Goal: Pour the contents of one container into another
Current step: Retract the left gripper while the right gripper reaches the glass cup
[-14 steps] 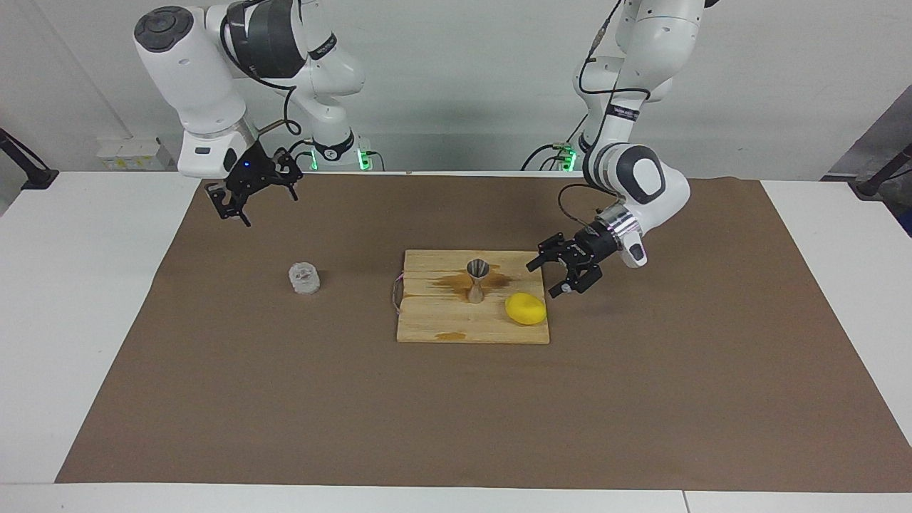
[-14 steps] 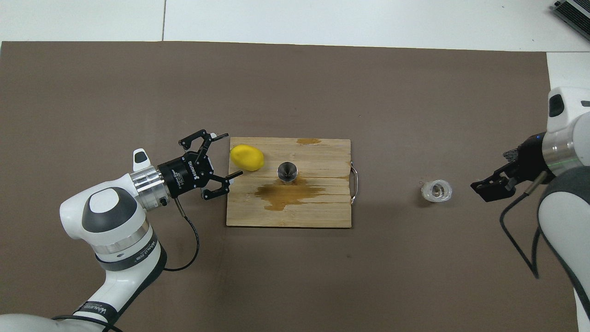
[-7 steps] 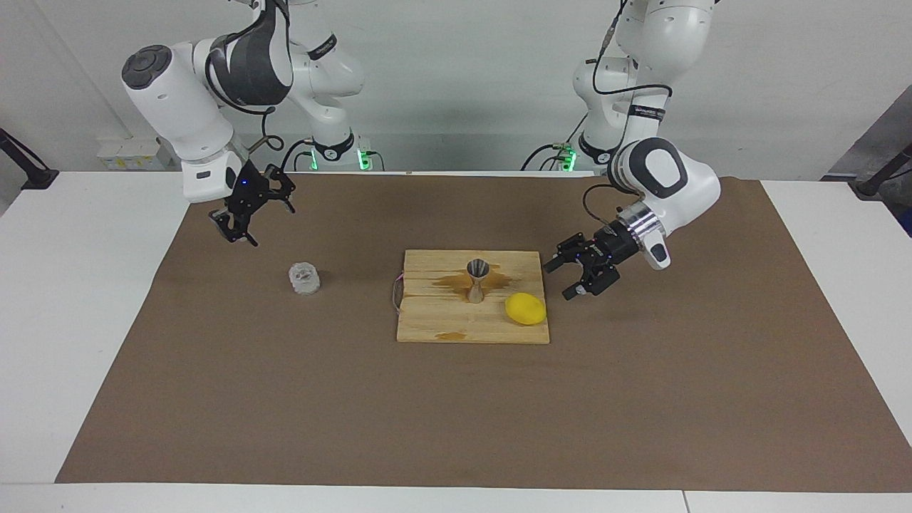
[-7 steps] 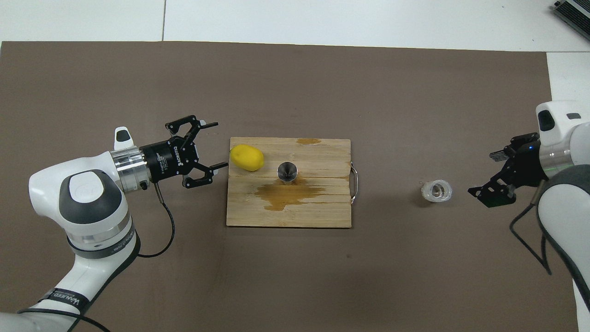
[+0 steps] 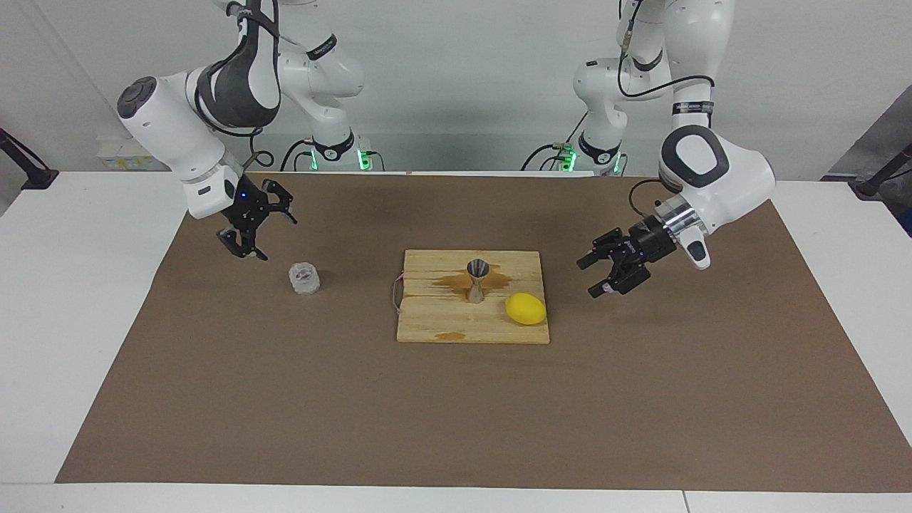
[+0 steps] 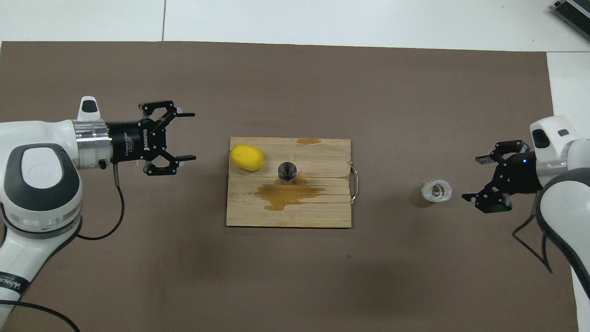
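Brown mat (image 5: 285, 399), glass cup (image 5: 304, 278) just beside right tool (image 5: 251, 231) (wide open, empty), left tool (image 5: 597, 274) likewise, jigger (image 5: 477, 280) on board (image 5: 442, 324)

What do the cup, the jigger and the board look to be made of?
Cup: apparently clear glass, greyish-white with bumpy faceted walls that let the mat show through.
Jigger: likely polished steel, a shiny grey hourglass with bright reflections.
Board: wood or bamboo, pale strips with visible grain, matte, with a darker brownish stain around the jigger.
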